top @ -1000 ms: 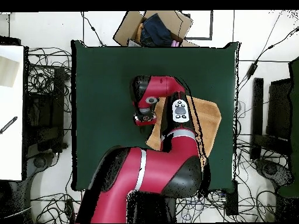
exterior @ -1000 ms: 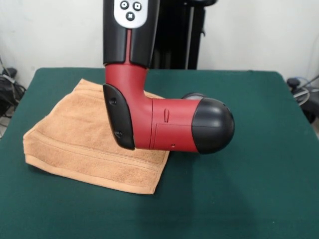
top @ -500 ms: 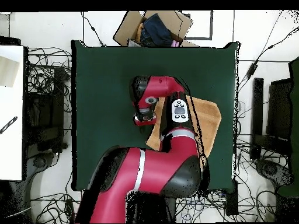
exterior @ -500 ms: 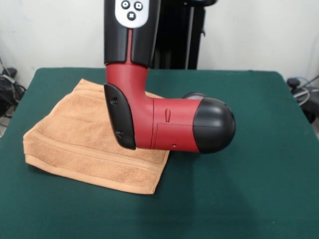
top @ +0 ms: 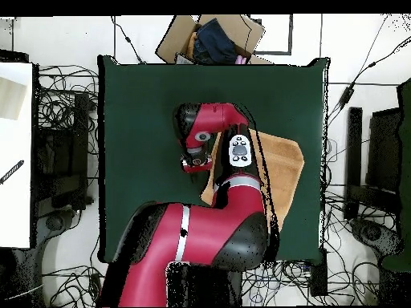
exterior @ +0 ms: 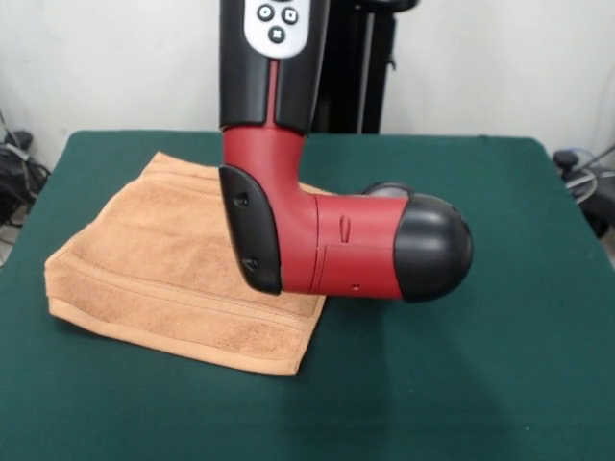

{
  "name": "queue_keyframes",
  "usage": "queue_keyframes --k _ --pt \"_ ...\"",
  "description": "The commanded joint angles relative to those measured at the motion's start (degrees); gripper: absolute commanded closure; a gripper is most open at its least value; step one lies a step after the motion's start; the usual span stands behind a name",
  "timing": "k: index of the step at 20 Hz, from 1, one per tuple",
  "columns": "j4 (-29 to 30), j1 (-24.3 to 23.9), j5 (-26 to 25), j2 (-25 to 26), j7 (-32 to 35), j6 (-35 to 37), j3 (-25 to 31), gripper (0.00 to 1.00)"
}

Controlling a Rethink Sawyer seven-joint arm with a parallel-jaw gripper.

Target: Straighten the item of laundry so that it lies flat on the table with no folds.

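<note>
Towel (exterior: 163,264): orange-tan terry cloth, nubby and matt, with flatter woven bands near hem. Table (exterior: 461,384): dark green felt-like covering, matt, even nap. Arm (exterior: 317,250): hard moulded shell, red and black, smooth with soft sheen. Cardboard box (top: 181,36): brown, dull.

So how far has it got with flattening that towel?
Nothing looks done yet: the towel still lies doubled over on the green table, its thick layered edge facing the front camera. In hand: the arm hangs over the towel's edge, though the pincer is too hidden to tell if it grips anything. Left: opening the fold and smoothing the towel flat.
</note>
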Motion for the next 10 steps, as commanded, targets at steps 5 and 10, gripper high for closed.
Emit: queue_keyframes --k 5,10 --pt "-4.8 0.8 1.0 3.5 12.9 4.7 -1.6 0.0" --pt "-4.8 0.7 1.8 3.2 13.0 6.2 -1.8 0.0"
